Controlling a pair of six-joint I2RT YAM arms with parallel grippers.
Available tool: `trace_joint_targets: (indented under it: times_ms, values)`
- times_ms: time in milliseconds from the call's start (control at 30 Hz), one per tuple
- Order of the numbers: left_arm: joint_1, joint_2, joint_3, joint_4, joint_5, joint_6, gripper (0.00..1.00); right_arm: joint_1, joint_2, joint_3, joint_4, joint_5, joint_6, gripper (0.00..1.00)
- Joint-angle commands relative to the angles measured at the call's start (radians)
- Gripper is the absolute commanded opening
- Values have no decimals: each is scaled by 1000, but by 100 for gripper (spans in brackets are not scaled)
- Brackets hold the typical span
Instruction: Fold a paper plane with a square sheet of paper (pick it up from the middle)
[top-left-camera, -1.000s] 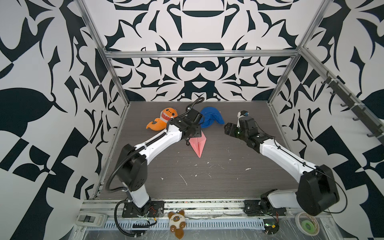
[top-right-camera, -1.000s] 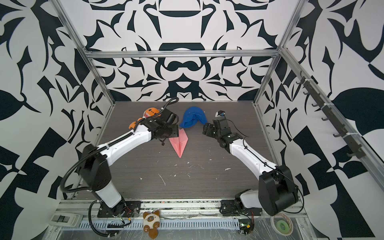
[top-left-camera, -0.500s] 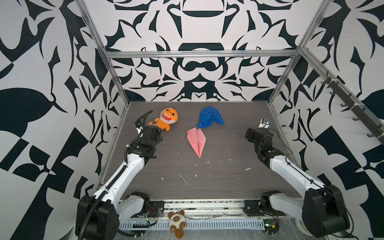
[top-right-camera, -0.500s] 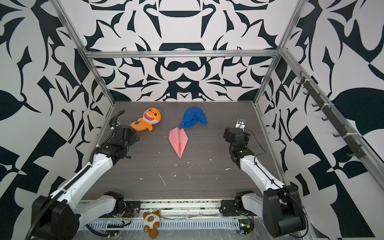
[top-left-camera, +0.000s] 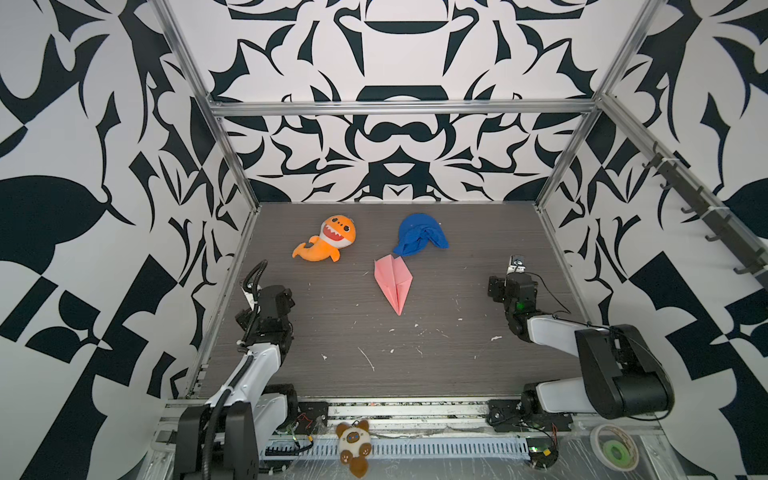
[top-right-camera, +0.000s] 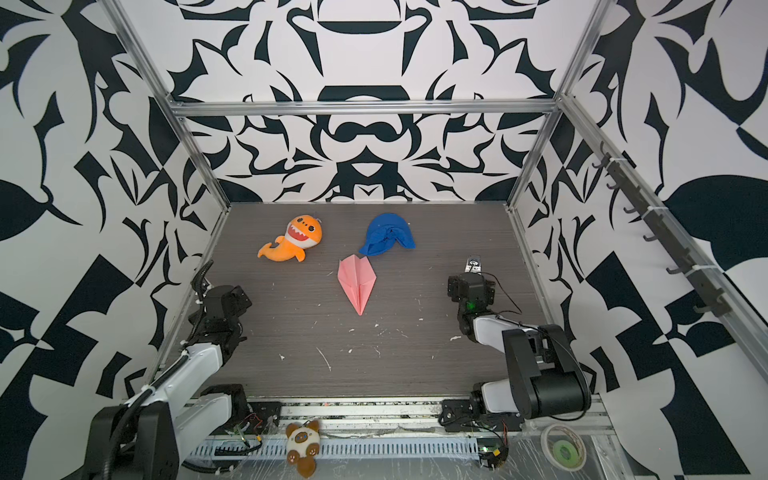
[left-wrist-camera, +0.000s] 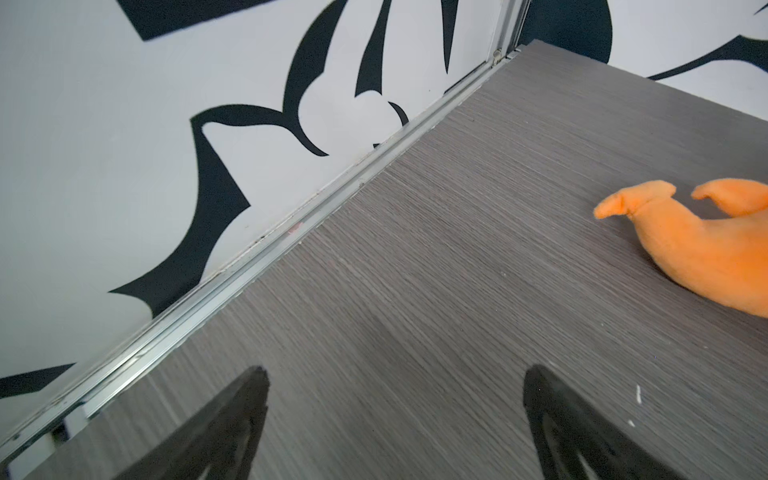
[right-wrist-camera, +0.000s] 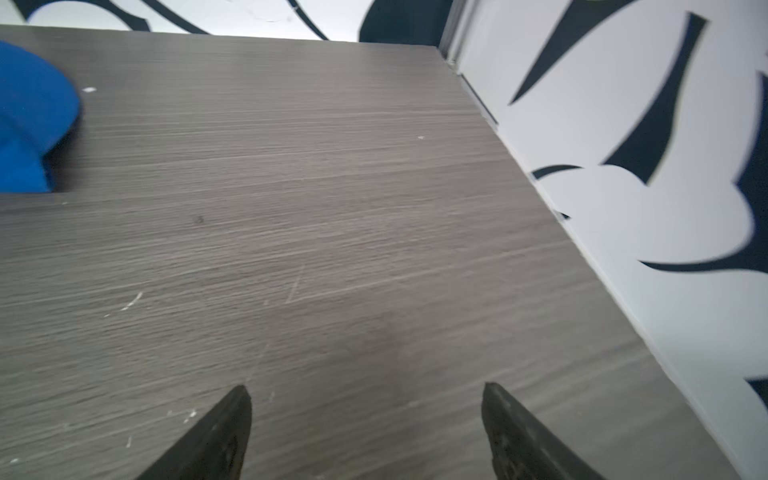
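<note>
We find the paper plane (top-left-camera: 392, 282) lying flat on the bench (top-left-camera: 457, 357), central and rather far, nose pointing near; nothing grips it, so we judge the folding done; its tail sits just beside the blue cloth (top-left-camera: 419, 239), with the orange shark plush (top-left-camera: 328, 245) further left; the left claw (left-wrist-camera: 395, 374) is spread and empty by the bench's left edge; the right claw (right-wrist-camera: 366, 390) is likewise spread by its right edge; both stand well apart from the plane, with bare bench between.

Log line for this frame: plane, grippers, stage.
paper plane: folded, lying free | left gripper: open, empty | right gripper: open, empty | stage: fold looks done
</note>
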Motion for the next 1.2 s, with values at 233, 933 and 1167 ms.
trace_joint_targets:
  times_ms: [233, 933, 1167]
  values:
    - [45, 222, 22, 455, 356, 212, 100, -53, 115, -23, 296, -263, -60, 90]
    - [58, 509, 79, 646, 496, 209, 100, -50, 147, -41, 349, -229, -46, 99]
    - [58, 509, 87, 631, 499, 206, 100, -50, 150, -36, 344, -230, -46, 99]
